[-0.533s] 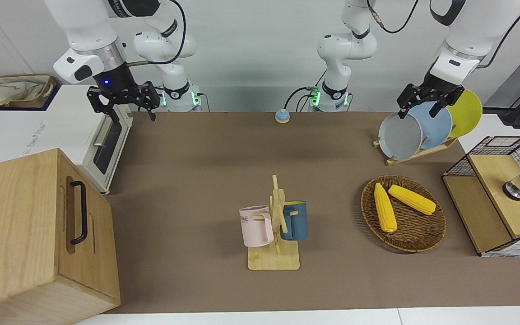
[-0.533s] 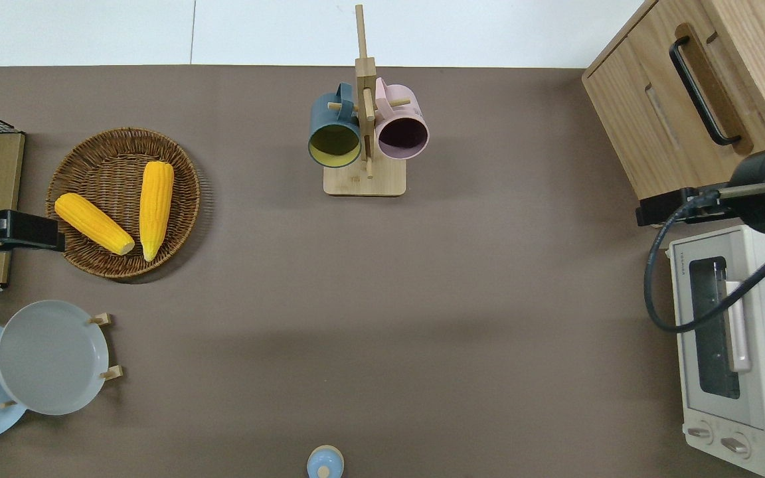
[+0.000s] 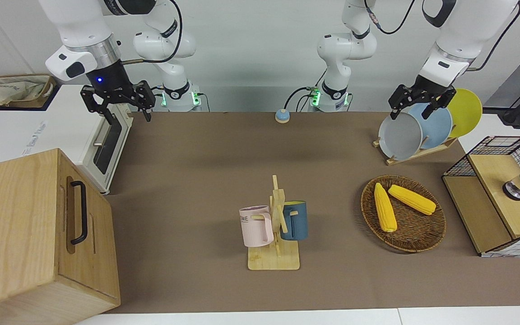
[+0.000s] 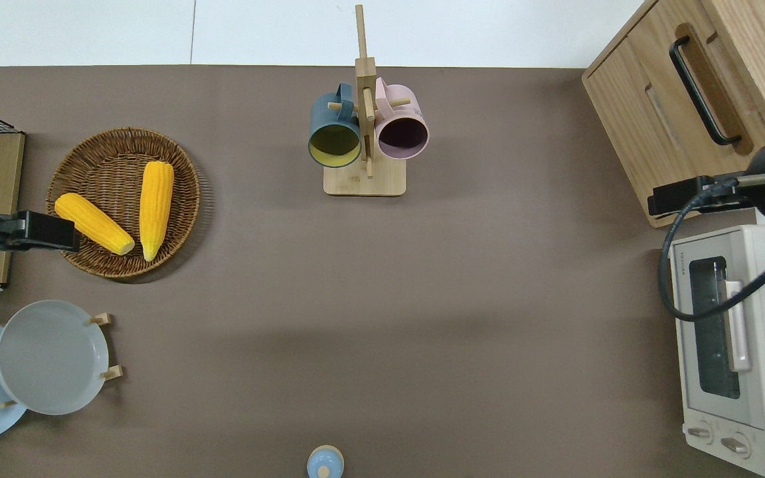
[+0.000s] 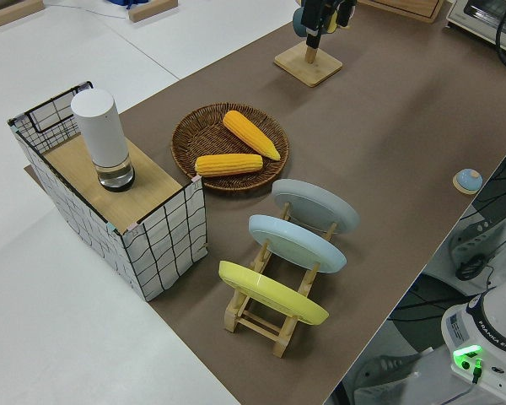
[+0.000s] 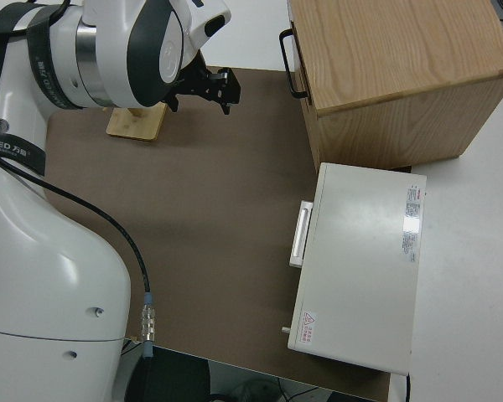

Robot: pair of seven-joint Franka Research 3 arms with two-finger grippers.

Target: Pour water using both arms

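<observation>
1. Both arms have barely moved vs. 0.5 s ago: right gripper point(image 3: 116, 100) is still by the toaster oven point(image 3: 105, 144); left gripper point(image 3: 415, 100) is up above the plate rack point(image 3: 415, 151).
2. Both grippers are spread apart and hold nothing.
3. Mugs untouched: pink mug point(image 3: 255, 225) and blue mug point(image 3: 295, 220) hang on the stand point(image 3: 274, 257), mid-table, farther from the robots.
4. Probably the approach phase; no water vessel can be made out for sure.
</observation>
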